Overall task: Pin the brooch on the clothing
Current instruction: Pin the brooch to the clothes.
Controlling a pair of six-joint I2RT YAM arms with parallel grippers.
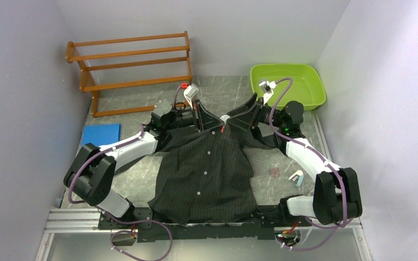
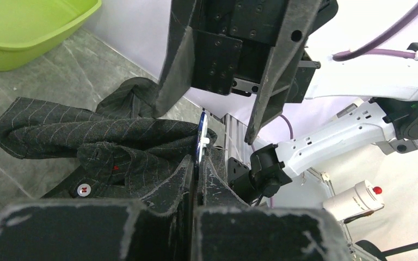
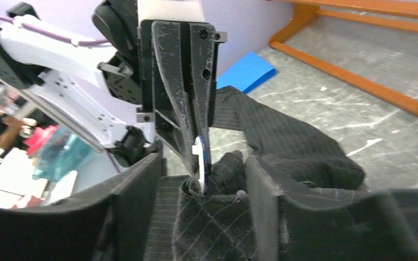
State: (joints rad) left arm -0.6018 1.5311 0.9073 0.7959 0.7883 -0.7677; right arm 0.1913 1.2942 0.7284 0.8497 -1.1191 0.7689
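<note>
Lying on the table (image 1: 283,157), the shirt (image 1: 207,174) looks soft and floppy, best held by its collar (image 2: 136,133). There the left gripper (image 2: 196,163) pinches the thin brooch (image 3: 200,157); the 2 jaws of the right gripper (image 1: 229,123) stand apart.

no legible text or labels

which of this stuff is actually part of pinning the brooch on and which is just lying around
In the job:
- brooch, pinched in the shut left end effector
- black pinstriped shirt, collar bunched between the open fingers of the right end effector

Lying about:
- wooden rack
- green tub
- blue pad
- small white-and-blue item
</note>
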